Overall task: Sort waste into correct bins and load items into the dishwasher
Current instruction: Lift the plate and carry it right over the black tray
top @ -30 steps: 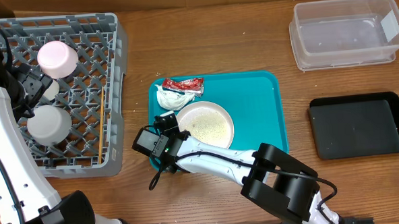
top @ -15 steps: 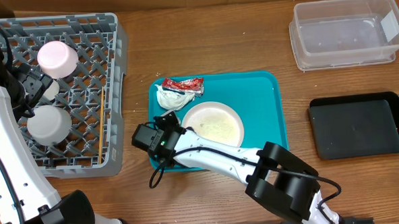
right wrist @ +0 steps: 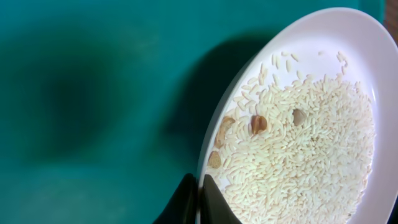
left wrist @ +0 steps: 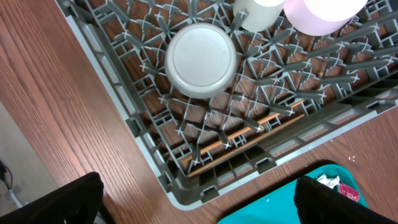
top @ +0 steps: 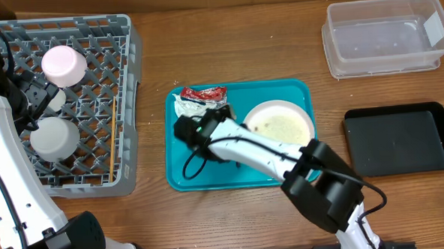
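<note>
- The right gripper (right wrist: 200,196) has its fingers pressed together on the rim of the large white plate (top: 280,125), pinching that edge.
- The plate sits over the right half of the teal tray (top: 209,170). In the right wrist view it throws a dark shadow on the teal surface beside it.
- White rice (right wrist: 305,149) covers the plate's middle, with a few brownish bits among the grains.
- The red sauce packet (top: 204,95) lies at the tray's far left corner and touches the crumpled white napkin (top: 188,109). The packet carries pale print too small to read.
- The left gripper (left wrist: 199,202) hangs above the near corner of the grey dish rack (top: 126,83), fingers spread wide and holding nothing.
- In the rack, the grey bowl (left wrist: 200,59) sits upside down, with the white cup (left wrist: 261,7) and the pale-pink dish (left wrist: 323,9) beside it.
- The wooden chopsticks (left wrist: 249,134) lie in the lattice near the rack's edge.
- The clear tub (top: 383,38) stands at the far right of the table (top: 278,32). Its white label (top: 433,31) shows no legible writing.
- The black tray (top: 399,139) lies nearer, just right of the teal tray.
</note>
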`<state>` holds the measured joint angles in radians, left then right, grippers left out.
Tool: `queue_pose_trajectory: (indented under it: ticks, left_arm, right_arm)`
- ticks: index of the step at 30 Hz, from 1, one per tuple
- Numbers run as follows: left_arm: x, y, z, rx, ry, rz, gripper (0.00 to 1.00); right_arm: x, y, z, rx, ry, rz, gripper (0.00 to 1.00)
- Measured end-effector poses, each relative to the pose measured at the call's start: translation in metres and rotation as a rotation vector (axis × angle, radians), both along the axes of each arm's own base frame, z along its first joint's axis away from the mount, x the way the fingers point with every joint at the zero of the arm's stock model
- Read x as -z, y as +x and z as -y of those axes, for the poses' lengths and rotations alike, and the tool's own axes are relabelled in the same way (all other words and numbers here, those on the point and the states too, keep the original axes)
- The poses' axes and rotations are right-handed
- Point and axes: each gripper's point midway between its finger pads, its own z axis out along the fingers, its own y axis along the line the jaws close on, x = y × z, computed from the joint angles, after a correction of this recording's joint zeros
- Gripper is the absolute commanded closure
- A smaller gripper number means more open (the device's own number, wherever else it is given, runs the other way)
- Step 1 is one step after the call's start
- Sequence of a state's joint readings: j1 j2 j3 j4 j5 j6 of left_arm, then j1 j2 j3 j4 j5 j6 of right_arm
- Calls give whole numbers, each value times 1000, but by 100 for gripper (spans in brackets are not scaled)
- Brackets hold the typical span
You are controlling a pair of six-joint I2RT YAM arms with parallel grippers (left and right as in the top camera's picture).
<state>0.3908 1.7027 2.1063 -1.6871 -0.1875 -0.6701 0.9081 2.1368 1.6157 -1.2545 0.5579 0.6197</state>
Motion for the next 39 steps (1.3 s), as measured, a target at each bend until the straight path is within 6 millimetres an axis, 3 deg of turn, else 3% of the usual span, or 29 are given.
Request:
queue_pose_trajectory:
  ticks: [5, 9, 17, 19, 20, 23, 26, 34, 39]
  left_arm:
    - [0, 0, 0, 0, 0, 0, 0]
    - [0, 0, 0, 0, 0, 0, 0]
    - [0, 0, 0, 0, 0, 0, 0]
    - [0, 0, 0, 0, 0, 0, 0]
    - [0, 0, 0, 0, 0, 0, 0]
    - [0, 0, 0, 0, 0, 0, 0]
    - [0, 0, 0, 0, 0, 0, 0]
    - [0, 0, 0, 0, 0, -1, 0]
    - [0, 0, 0, 0, 0, -1, 0]
  right_arm:
    - [-7, 14, 34, 128, -37, 15, 96]
    - [-27, 30, 53, 227, -27, 36, 96]
    - [-98, 72, 94, 399, 80, 151, 96]
    - [-124, 83, 120, 474, 119, 199, 96]
    - [-127, 84, 123, 481, 120, 202, 96]
    - [-148, 92, 165, 570, 146, 241, 96]
    - [-155, 95, 202, 647, 156, 243, 96]
    - [-146, 102, 294, 840, 251, 202, 96]
    - [-140, 101, 328, 901, 357, 171, 96]
